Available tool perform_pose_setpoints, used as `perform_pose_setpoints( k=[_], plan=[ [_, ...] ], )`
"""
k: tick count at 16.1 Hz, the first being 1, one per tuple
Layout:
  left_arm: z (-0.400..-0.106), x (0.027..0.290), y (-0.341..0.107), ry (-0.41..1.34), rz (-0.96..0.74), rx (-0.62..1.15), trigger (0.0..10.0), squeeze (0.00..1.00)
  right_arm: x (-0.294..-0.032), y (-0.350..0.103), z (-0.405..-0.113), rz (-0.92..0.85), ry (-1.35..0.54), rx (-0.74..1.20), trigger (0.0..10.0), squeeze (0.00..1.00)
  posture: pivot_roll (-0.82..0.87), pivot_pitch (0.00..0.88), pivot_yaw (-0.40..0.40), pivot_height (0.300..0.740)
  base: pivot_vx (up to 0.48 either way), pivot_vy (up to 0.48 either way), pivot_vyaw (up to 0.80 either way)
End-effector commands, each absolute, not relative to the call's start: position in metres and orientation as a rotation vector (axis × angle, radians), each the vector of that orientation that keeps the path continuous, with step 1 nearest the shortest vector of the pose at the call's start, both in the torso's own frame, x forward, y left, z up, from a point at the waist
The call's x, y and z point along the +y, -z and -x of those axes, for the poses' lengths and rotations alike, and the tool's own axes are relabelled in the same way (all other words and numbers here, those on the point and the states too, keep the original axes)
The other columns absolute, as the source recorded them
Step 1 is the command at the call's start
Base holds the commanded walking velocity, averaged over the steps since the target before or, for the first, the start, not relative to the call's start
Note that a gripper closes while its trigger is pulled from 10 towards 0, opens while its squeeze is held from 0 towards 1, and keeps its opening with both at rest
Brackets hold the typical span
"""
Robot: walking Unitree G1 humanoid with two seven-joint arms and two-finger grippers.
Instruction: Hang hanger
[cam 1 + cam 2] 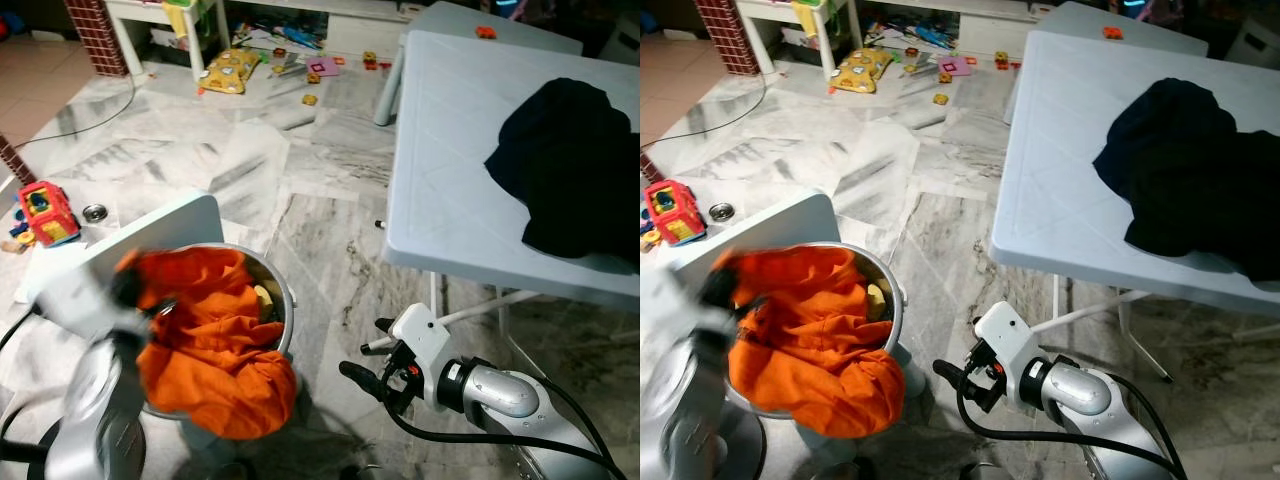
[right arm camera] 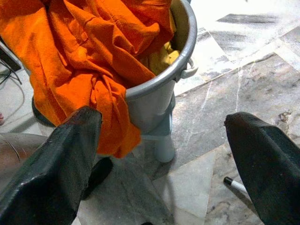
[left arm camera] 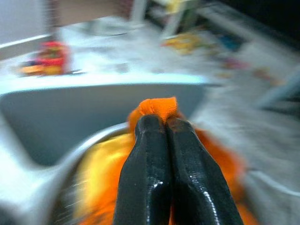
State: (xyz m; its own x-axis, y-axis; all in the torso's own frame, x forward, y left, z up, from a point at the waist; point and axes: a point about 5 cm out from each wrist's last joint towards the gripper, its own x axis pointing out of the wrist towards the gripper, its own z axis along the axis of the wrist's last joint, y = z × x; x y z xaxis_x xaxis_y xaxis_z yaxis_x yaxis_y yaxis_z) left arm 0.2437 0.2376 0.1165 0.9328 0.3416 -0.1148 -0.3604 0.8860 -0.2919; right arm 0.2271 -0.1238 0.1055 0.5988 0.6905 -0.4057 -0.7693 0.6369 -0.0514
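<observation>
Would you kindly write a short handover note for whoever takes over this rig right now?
Left claw: shut on the orange garment, pinching a fold of it above the grey bucket.
Right claw: open, empty, low beside the bucket.
The orange garment drapes over the bucket rim; something yellow lies underneath. A dark garment lies on the pale folding table.
Done: orange garment gripped.
Left: lift it out, put it on a hanger, hang it. I cannot make out a hanger.

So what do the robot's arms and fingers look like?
Both arms are shiny silver tubes. The right arm has a white block at its wrist and black cables looping off it. Each end effector has two long, glossy black fingers, rounded at the tips.
</observation>
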Motion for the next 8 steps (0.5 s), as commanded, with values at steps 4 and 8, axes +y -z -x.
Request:
perform_pose_setpoints(
  k=[4, 8],
  plan=[
    [-0.223, 0.260, -0.091, -0.574, 0.307, 0.189, 0.0, 0.00, -0.127, -0.103, -0.227, 0.240, -0.852, 0.381, 10.0, 0.00, -0.11, 0.171, -0.071, 0.740, 0.000, 0.000, 0.00],
    [-0.203, 0.280, -0.079, -0.692, 0.192, 0.261, 0.0, 0.00, -0.127, -0.102, -0.226, 0.239, -0.855, 0.386, 10.0, 0.00, -0.11, 0.177, -0.071, 0.740, 0.000, 0.000, 0.00]
  ],
)
